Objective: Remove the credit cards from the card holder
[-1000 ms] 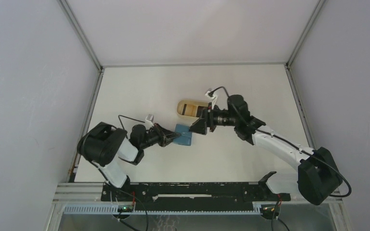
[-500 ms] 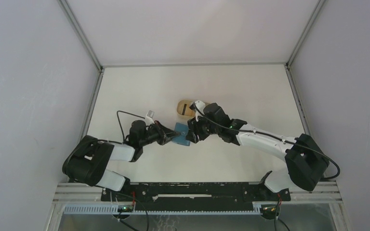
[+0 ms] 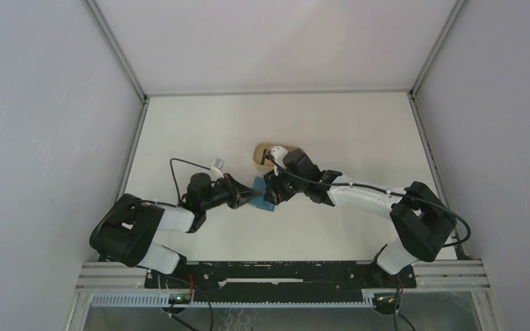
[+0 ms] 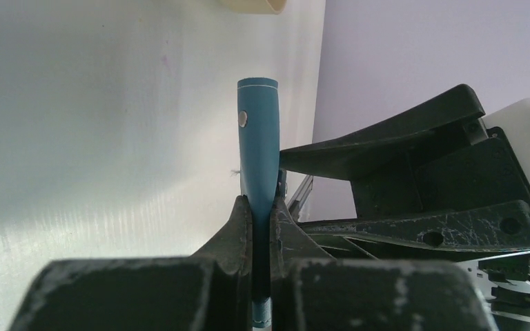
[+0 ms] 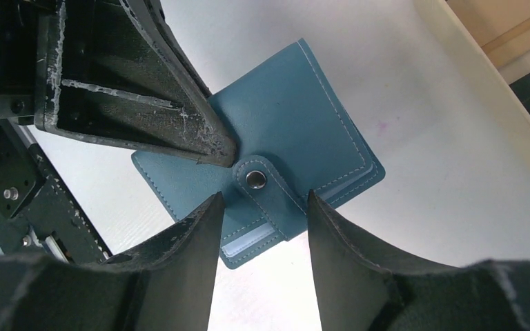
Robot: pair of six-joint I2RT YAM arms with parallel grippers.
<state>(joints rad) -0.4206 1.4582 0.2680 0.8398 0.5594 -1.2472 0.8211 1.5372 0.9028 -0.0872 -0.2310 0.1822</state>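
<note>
The card holder (image 3: 263,196), a small teal-blue folded wallet, is held face up above the table. My left gripper (image 3: 250,196) is shut on its near edge; the left wrist view shows the holder (image 4: 258,131) edge-on, pinched between my left gripper's (image 4: 261,207) fingers. My right gripper (image 5: 263,200) is open, its fingertips either side of the snap tab (image 5: 269,189) on the holder's (image 5: 297,117) face, with gaps on both sides. From above, the right gripper (image 3: 273,190) sits right against the holder. The holder is folded shut and the credit cards are hidden.
A beige oval tray (image 3: 265,149) lies just behind the right gripper, and its rim (image 4: 252,5) shows at the top of the left wrist view. The white table (image 3: 200,131) is walled on three sides. The two grippers are almost touching.
My right gripper has come down onto the card holder, its jaws narrowing. My left gripper stays shut on the holder and has hardly moved.
</note>
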